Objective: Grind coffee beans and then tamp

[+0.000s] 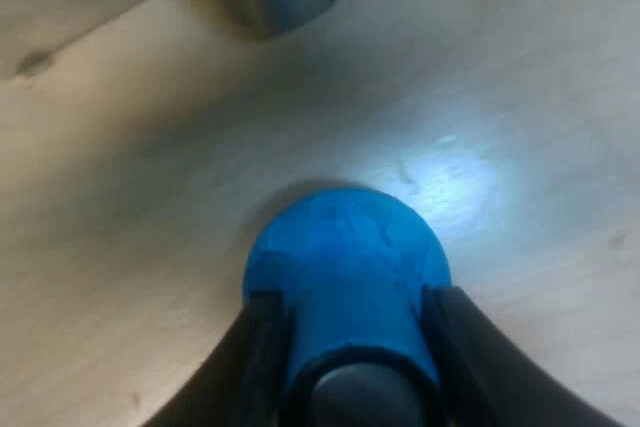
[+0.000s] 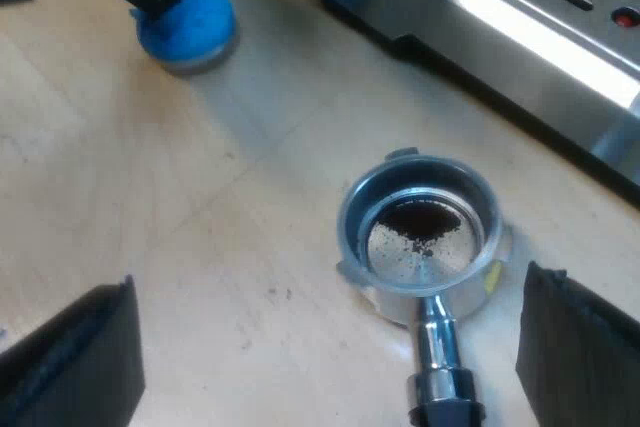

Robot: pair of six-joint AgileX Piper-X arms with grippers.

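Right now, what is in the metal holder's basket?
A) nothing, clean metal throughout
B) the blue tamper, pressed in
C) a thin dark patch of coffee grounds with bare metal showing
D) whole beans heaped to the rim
C: inside the metal holder a dark patch of coffee grounds covers only part of the floor, and the tamper stands apart from it.

— What's on your table?
— Your table (image 2: 150, 227) is pale wood. The machine (image 2: 520, 27) stands on it. Your holder (image 2: 420, 237) lies near the machine's front, basket up, handle pointing away.
— And the tamper?
— Your blue tamper (image 2: 190, 22) is held in your left gripper, well apart from the holder.
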